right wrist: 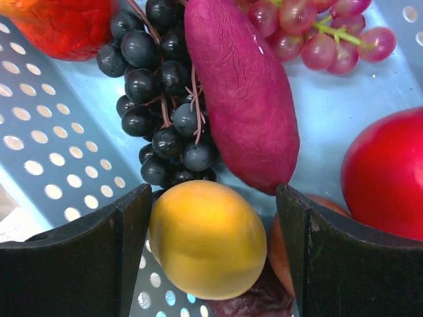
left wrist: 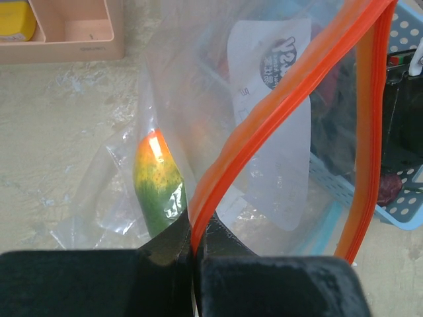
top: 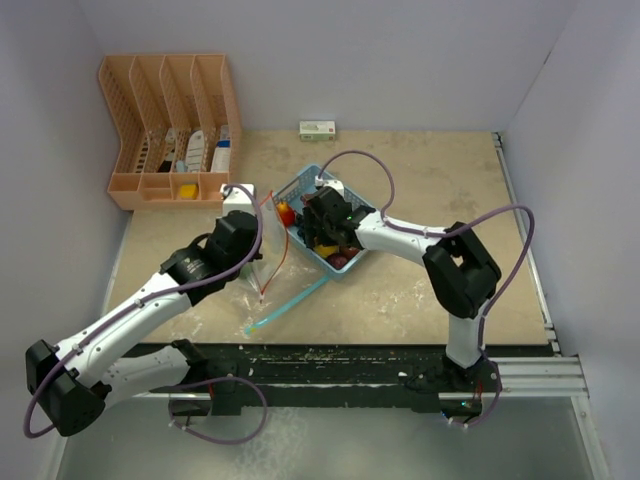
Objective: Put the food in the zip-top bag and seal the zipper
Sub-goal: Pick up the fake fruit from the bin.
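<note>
The clear zip-top bag (left wrist: 271,132) with an orange zipper rim (left wrist: 291,86) hangs open beside the blue basket (top: 300,185). My left gripper (left wrist: 193,228) is shut on the bag's orange rim and holds it up; it also shows in the top view (top: 255,215). A green-orange mango (left wrist: 157,181) lies inside the bag. My right gripper (right wrist: 215,224) is open, down in the basket (right wrist: 39,152), its fingers either side of the yellow lemon (right wrist: 208,241). Dark purple grapes (right wrist: 158,105), a maroon sweet potato (right wrist: 241,92), a red pepper (right wrist: 63,23) and red grapes (right wrist: 317,33) lie just beyond.
A large red fruit (right wrist: 390,175) lies by the right finger. The orange rack (top: 170,100) with white bottles stands at the back left. A small box (top: 317,129) sits at the back wall. A teal strip (top: 290,305) lies on the table in front of the bag.
</note>
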